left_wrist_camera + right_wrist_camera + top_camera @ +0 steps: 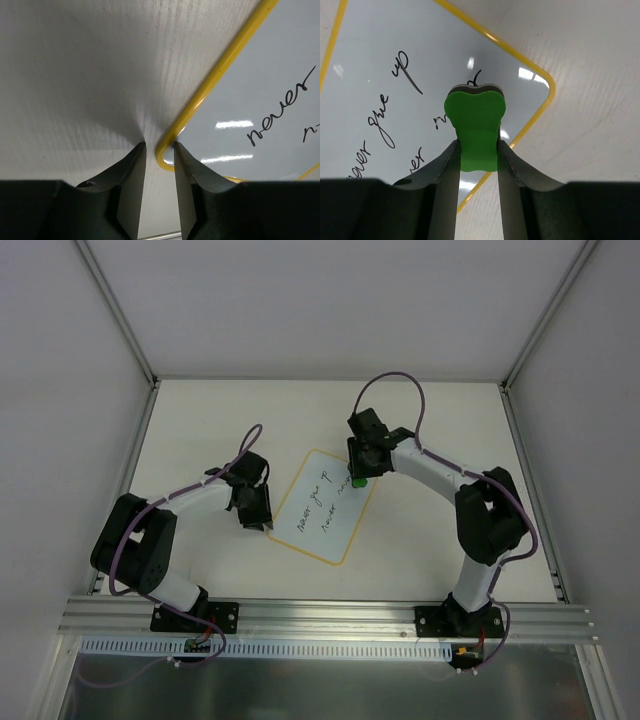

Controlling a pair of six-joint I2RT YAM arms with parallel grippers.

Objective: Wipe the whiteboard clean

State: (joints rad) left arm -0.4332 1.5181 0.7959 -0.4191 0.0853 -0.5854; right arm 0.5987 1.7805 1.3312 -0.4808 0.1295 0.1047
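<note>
The whiteboard (318, 512) lies flat and tilted on the table, with a yellow border and black handwriting. My right gripper (360, 468) is shut on a green eraser (358, 480) over the board's far right corner. In the right wrist view the eraser (475, 125) sits between the fingers (445, 175), its head down over the end of the second written line on the board (375, 65). My left gripper (256, 517) is at the board's left corner. In the left wrist view its jaws (159, 146) stand a little apart, straddling the yellow corner of the board (260, 90).
White walls enclose the table (220, 420) at the left, back and right. An aluminium rail (330, 612) runs along the near edge, with both arm bases on it. Purple cables loop above both arms.
</note>
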